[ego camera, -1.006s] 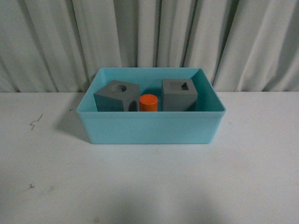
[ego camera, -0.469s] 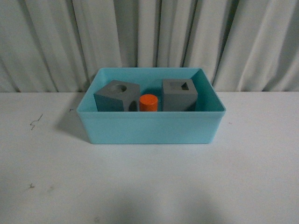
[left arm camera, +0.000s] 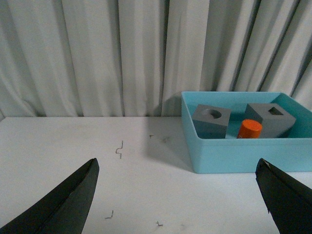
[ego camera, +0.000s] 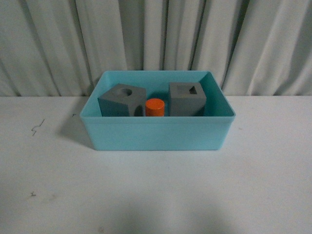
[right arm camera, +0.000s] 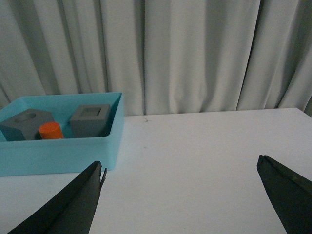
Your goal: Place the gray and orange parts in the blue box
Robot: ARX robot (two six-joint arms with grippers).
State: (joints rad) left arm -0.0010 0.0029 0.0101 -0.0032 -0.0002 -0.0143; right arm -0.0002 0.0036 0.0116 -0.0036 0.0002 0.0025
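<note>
The blue box (ego camera: pixel 157 134) sat on the white worktop (ego camera: pixel 156 195) in front of a pale curtain (ego camera: pixel 156 39). Inside it, the gray cube with a round recess (ego camera: pixel 122 101) lay on the left, the gray cube with a rectangular recess (ego camera: pixel 186 99) on the right, and the orange cylinder (ego camera: pixel 155 107) stood between them. The left end effector (left arm camera: pixel 178 200) was spread wide and held nothing; the right end effector (right arm camera: pixel 180 200) was likewise released, both well apart from the box
</note>
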